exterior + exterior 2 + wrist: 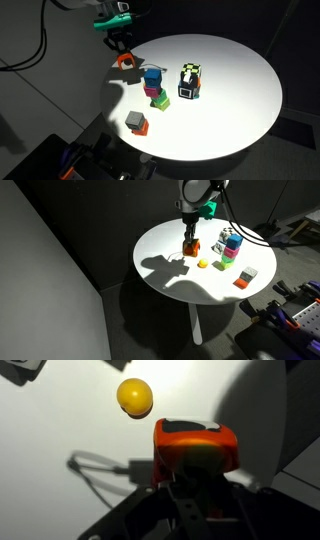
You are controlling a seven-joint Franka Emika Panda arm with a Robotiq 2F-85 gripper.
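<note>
Currently the end effector (190, 242) clenches an orange block (195, 446) beside a yellow ball (135, 397) on the white table (240, 90).

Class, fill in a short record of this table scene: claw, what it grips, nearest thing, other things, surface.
claw: shut on the orange block
nearest thing: yellow ball, apart from the block
other things: stack of coloured blocks; patterned cube; grey block
surface: round white table

Harsh glare, hard shadows, perhaps blurry.
</note>
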